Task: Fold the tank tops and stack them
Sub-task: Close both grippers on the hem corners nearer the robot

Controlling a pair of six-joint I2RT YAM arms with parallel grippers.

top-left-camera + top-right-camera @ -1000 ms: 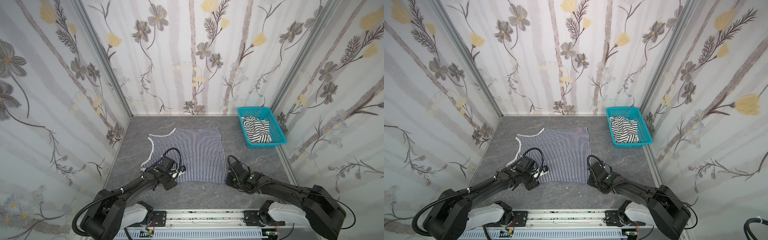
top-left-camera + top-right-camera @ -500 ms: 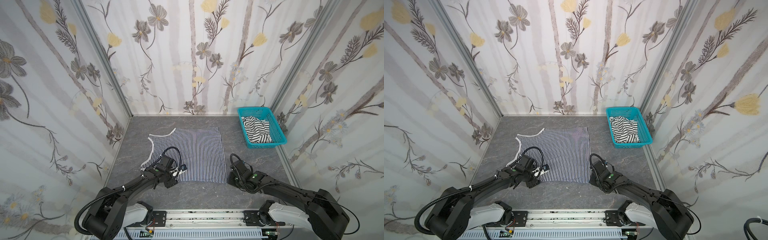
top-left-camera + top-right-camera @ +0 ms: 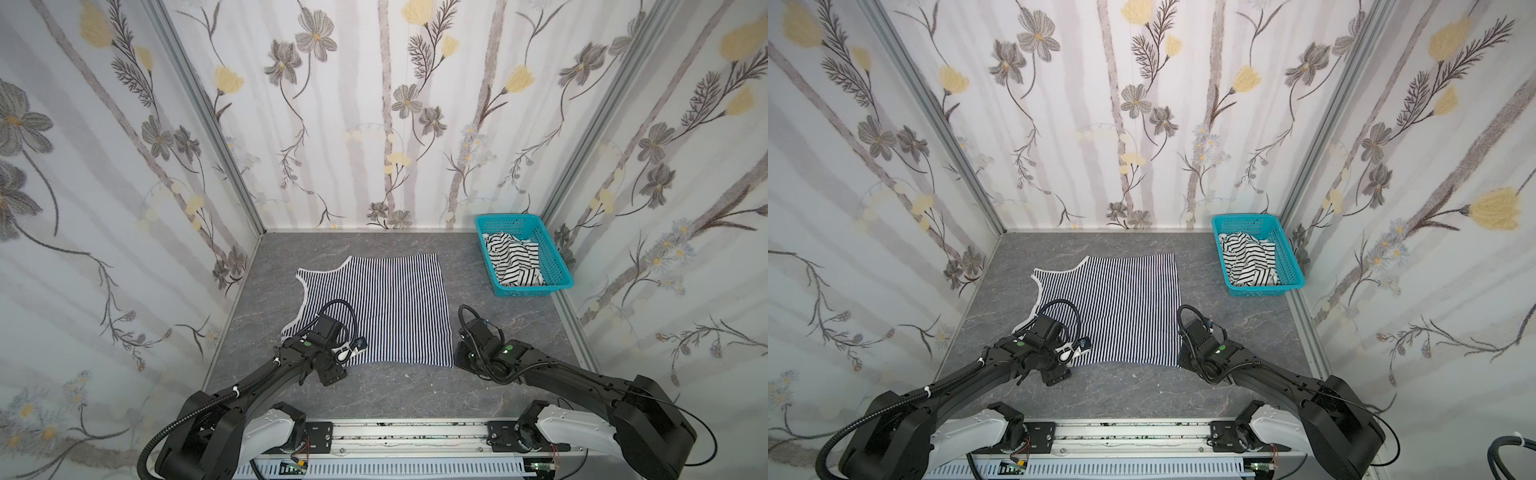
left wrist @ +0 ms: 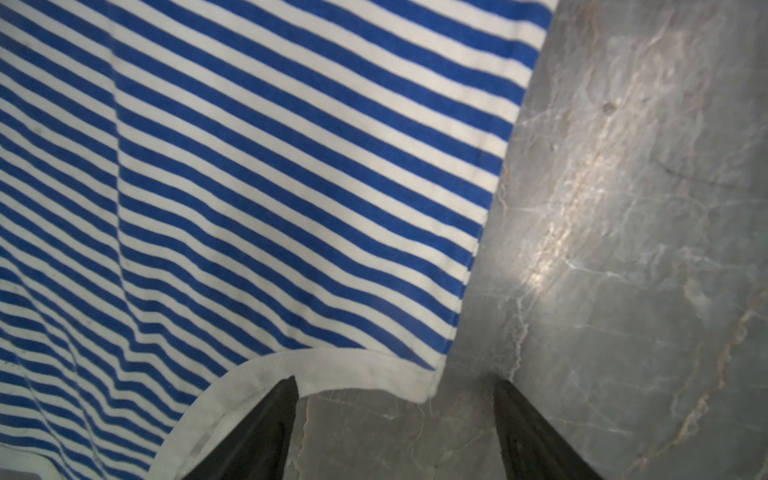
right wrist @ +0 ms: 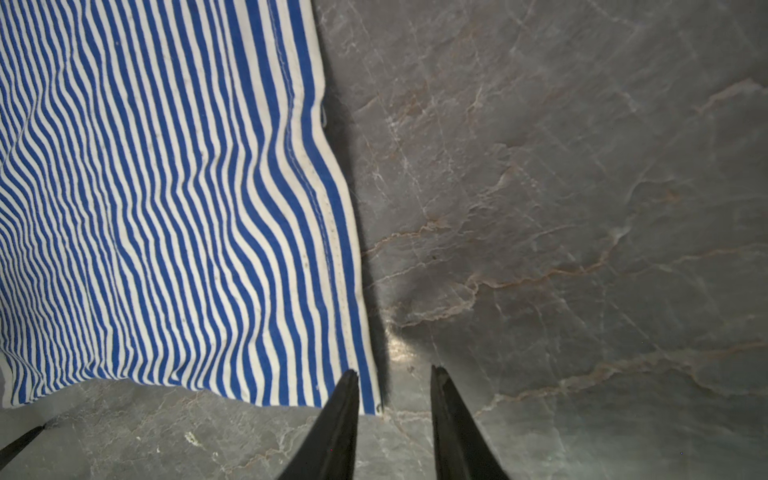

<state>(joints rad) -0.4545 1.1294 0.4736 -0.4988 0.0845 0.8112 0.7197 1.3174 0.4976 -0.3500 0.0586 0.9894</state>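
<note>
In both top views the thin-striped tank top point(image 3: 386, 307) is laid flat, the wide-striped tank top point(image 3: 513, 259) heaped in the basket point(image 3: 534, 289); in the left wrist view the left gripper point(image 4: 395, 382) is spread wide, empty, over the trimmed corner point(image 4: 422, 388); in the right wrist view the right gripper point(image 5: 395, 370) is narrowly parted, empty, at the hem corner point(image 5: 370, 403); both corners should be pinched together

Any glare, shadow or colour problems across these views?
Left wrist view: glare streak on the grey tabletop. Right wrist view: dark shadow along the edge of the thin-striped tank top. Both top views: sharp, but its stripes read near black, not blue.
</note>
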